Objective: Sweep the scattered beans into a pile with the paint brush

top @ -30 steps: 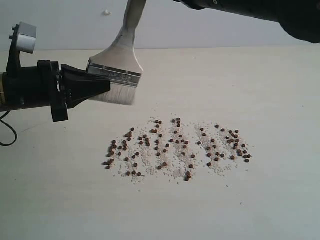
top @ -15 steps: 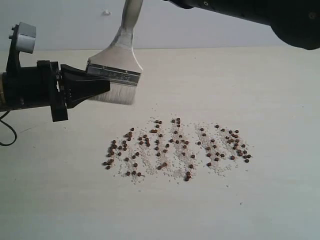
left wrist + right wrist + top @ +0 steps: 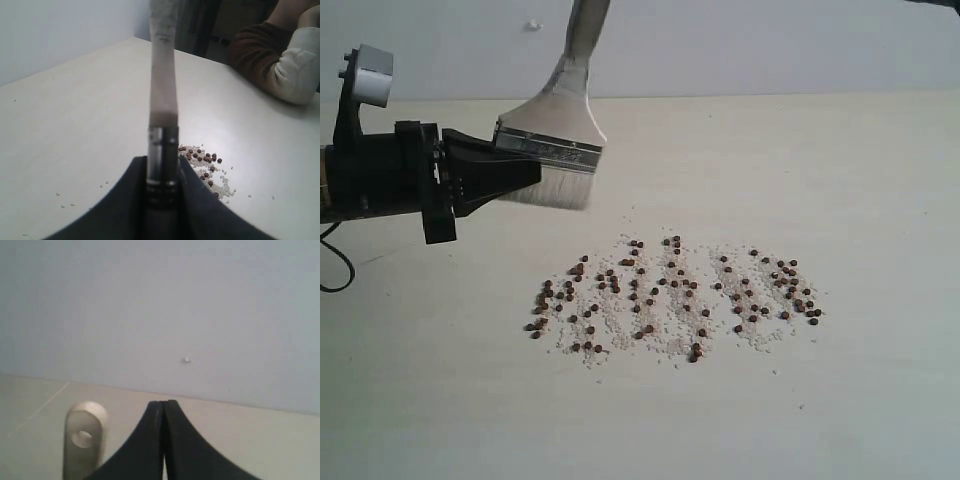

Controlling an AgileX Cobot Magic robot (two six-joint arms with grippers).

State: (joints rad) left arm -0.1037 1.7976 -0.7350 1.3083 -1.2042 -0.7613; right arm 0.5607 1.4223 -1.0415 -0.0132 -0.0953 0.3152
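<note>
The beans (image 3: 675, 300) lie spread out around the middle of the table (image 3: 840, 400), mixed with tiny white grains (image 3: 665, 345). Behind them, to the left, my left claw (image 3: 525, 172) grips the paint brush (image 3: 552, 150) by its metal band, bristles pointing down. Up beside the handle's end, my right claw (image 3: 163, 412) is squeezed shut on nothing.

The exterior camera looks from a little above the table (image 3: 880, 200) (quite near to it), facing across the beans (image 3: 670, 295) to the pale wall (image 3: 770, 60). The left wrist camera sits close behind the paint brush (image 3: 555, 140), seeing it edge-on, with the same beans beyond. The right wrist camera faces the wall; with the exterior view it shares the brush handle and a small wall mark (image 3: 187, 359).
</note>
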